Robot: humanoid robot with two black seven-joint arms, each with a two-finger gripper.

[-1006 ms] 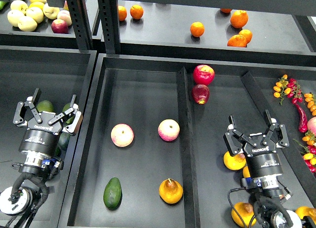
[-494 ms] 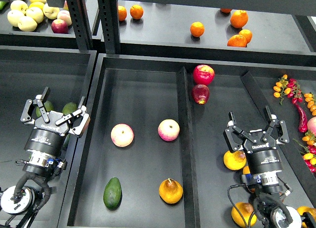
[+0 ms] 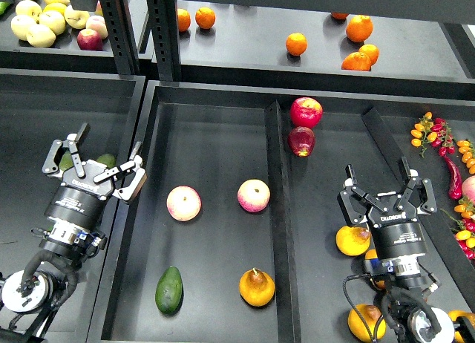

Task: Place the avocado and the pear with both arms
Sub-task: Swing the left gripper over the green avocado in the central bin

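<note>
Two pincers, left pincer (image 3: 93,159) and right pincer (image 3: 387,193), gape wide, holding nothing. The avocado (image 3: 169,289) and pear (image 3: 257,287) lie apart at the middle bin's (image 3: 215,120) near end.

white lettering on both our wrists. on the left gripper (image 3: 94,160) it runs along the body behind the fingers; on the right gripper (image 3: 388,197) it sits just below the fork. both too small to read. no other text, label or number visible.
</note>
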